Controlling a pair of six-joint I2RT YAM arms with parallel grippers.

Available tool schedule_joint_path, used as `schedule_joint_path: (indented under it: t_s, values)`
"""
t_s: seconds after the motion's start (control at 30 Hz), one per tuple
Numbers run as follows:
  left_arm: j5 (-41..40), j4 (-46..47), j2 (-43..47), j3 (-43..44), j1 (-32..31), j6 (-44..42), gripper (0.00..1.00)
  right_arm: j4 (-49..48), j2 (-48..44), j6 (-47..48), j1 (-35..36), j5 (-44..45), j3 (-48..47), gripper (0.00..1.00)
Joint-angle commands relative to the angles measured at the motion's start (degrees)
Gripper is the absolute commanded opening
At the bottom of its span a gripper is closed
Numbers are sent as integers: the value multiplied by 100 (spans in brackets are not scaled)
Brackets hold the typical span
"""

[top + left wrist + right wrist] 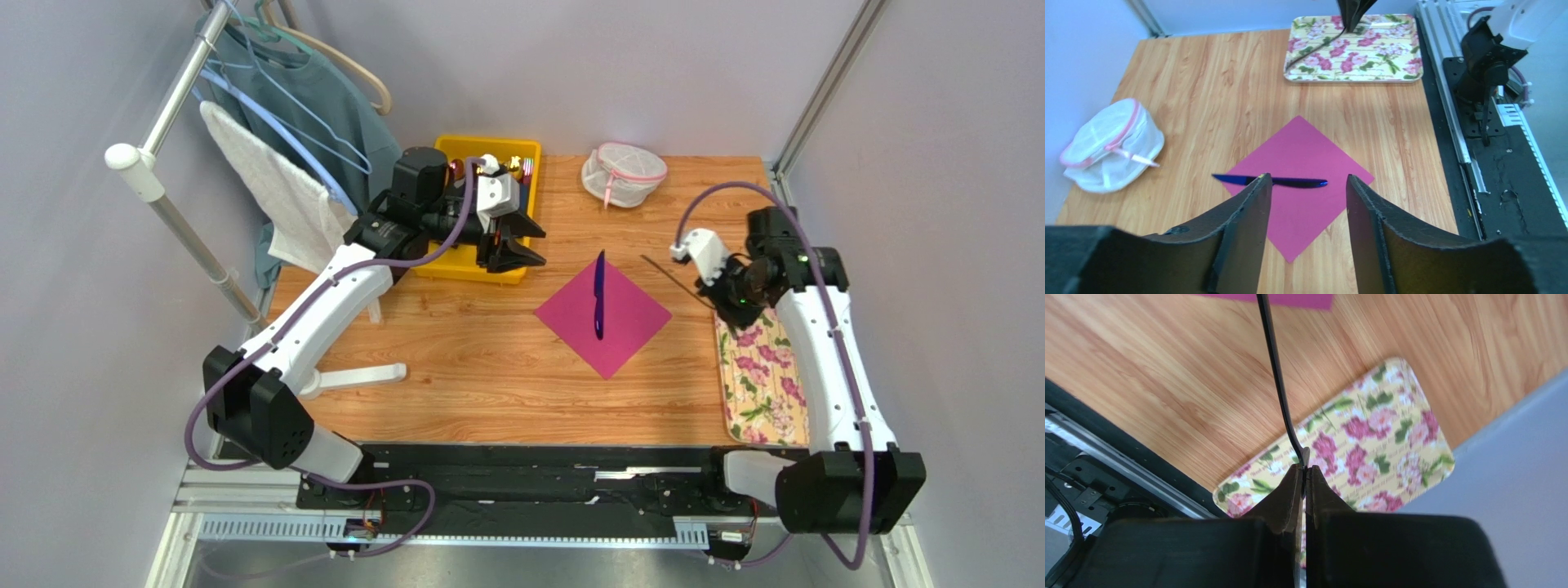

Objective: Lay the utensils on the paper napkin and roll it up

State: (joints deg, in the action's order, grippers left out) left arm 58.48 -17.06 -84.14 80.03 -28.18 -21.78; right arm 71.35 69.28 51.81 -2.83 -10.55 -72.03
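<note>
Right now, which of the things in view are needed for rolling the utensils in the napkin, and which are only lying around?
Belong to the job: pink napkin; blue utensil lying on it; dark utensil pinched in the right gripper.

Just lying about: yellow bin of cutlery; mesh pouch; floral tray; hanging clothes.

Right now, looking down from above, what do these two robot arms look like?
The left arm and right arm match: white tube-shaped links between chunky black joints. A thin purple cable loops along the outside of each. Each ends in a white block with black wedge-shaped jaws.
</note>
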Motion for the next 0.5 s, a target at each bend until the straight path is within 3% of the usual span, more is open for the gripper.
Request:
schedule_joint_path:
  t_s: [0.0, 0.1, 0.2, 0.3, 0.47]
  values:
    - [647, -402, -260, 285, -231, -572, 54, -94, -291, -286, 1342, 86, -136, 0]
    - [788, -877, -348, 355, -407, -539, 54, -532, -536, 29, 2177, 516, 83, 0]
    - [937, -1237, -620, 566, -425, 48, 55, -1470, -1001, 572, 2846, 1174, 625, 0]
    - [981, -1782, -823, 803, -425, 392, 58, -2341, -1293, 1084, 3304, 1650, 1171, 0]
    - [719, -2222, -946, 944, -460, 719, 61, -2617, -1136, 1569, 3666, 2012, 1218, 0]
